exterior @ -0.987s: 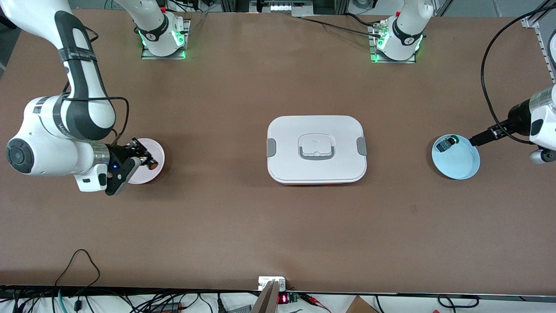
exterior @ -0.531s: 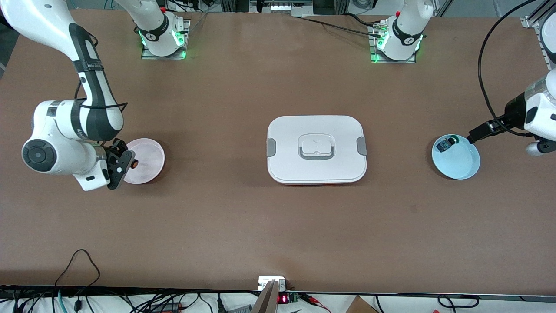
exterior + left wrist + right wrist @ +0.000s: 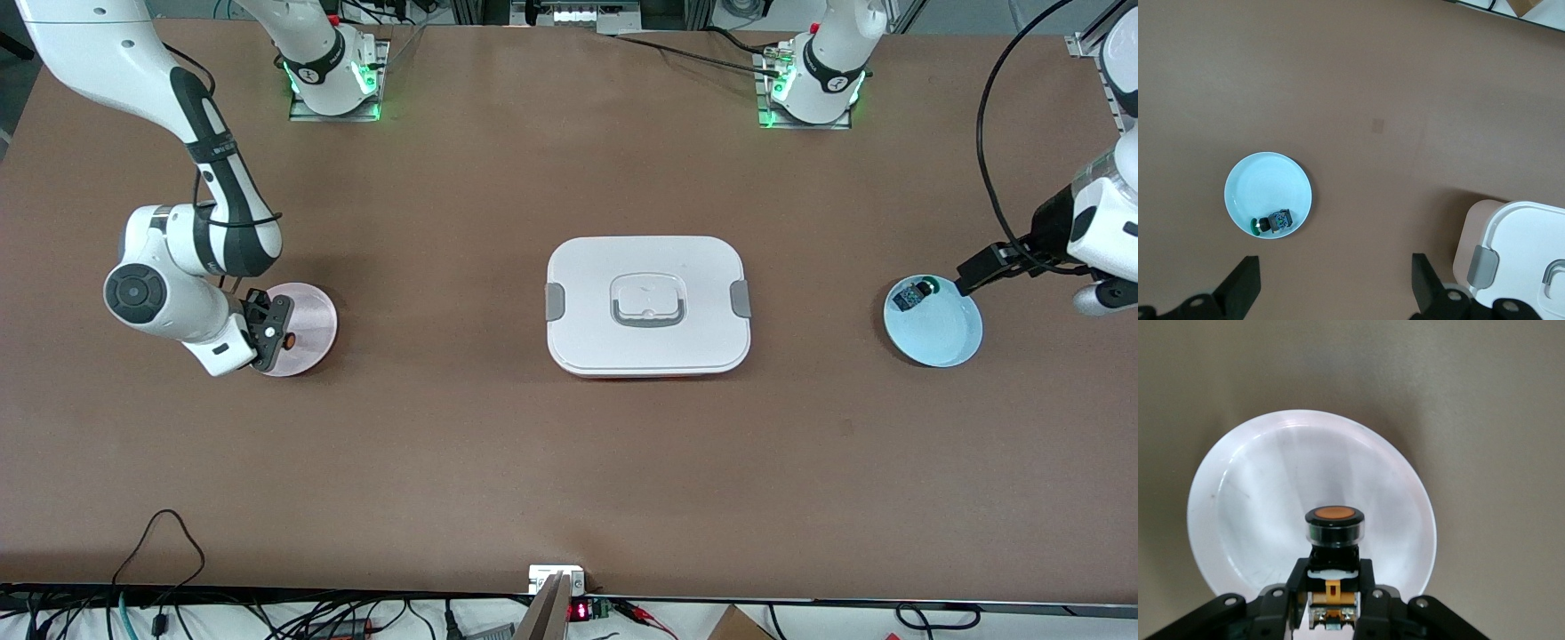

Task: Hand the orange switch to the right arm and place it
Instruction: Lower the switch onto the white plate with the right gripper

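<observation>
My right gripper (image 3: 277, 336) is shut on the orange switch (image 3: 290, 339), over the rim of a pale pink plate (image 3: 307, 316) at the right arm's end of the table. In the right wrist view the orange switch (image 3: 1333, 525) points its orange cap sideways, and the black fingers (image 3: 1293, 585) clamp its orange-yellow rear block. I cannot tell whether it touches the plate. My left gripper (image 3: 975, 272) hangs open and empty beside a light blue plate (image 3: 944, 338); its fingers (image 3: 1240, 289) stand wide apart.
A green-capped black-and-blue switch (image 3: 913, 294) lies in the light blue plate (image 3: 1265, 180). A closed white lidded box (image 3: 646, 305) with grey latches sits mid-table, its corner (image 3: 1521, 247) showing in the left wrist view. Cables run along the table's near edge.
The right arm has swung in over the pink plate, turning its wrist so the switch points sideways. The left arm drifted slightly toward the middle of the table.
</observation>
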### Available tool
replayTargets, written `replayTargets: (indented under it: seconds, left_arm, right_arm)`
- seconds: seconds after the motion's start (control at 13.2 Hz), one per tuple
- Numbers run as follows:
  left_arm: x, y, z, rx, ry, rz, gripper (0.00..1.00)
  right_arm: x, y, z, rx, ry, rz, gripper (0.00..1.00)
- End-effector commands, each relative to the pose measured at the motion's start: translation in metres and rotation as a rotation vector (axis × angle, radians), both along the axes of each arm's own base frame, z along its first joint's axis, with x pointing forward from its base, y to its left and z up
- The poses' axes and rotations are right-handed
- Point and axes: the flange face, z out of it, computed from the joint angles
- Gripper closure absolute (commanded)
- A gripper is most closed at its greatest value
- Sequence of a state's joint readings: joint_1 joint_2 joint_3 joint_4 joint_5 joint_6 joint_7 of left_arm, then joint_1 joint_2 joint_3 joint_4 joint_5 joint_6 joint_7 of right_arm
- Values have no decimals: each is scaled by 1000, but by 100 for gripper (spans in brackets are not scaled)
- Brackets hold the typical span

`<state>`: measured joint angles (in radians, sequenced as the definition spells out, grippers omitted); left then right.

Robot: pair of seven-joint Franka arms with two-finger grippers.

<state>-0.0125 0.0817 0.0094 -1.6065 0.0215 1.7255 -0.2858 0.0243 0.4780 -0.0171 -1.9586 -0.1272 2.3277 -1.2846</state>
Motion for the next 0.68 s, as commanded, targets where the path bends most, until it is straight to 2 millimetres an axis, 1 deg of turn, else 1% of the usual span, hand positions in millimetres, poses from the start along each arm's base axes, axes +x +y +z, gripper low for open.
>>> replayTargets:
  seconds: [0.0,0.08,0.23,0.3,0.61]
  left_arm:
    - [-4,5,24,27,22,-50,0]
    - [-3,5,22,27,26,-83,0]
    - [6,7,22,26,21,-94,0]
    - [9,8,18,27,27,-92,0]
    - [10,9,17,28,27,-93,0]
  right_arm:
    - [-12,3,3,4,-28,52,84]
    - [-14,3,1,6,-26,63,84]
    - [-15,6,0,8,-28,76,84]
    - [-15,6,-1,9,-26,84,84]
    - [-26,13,-13,13,-7,108,82]
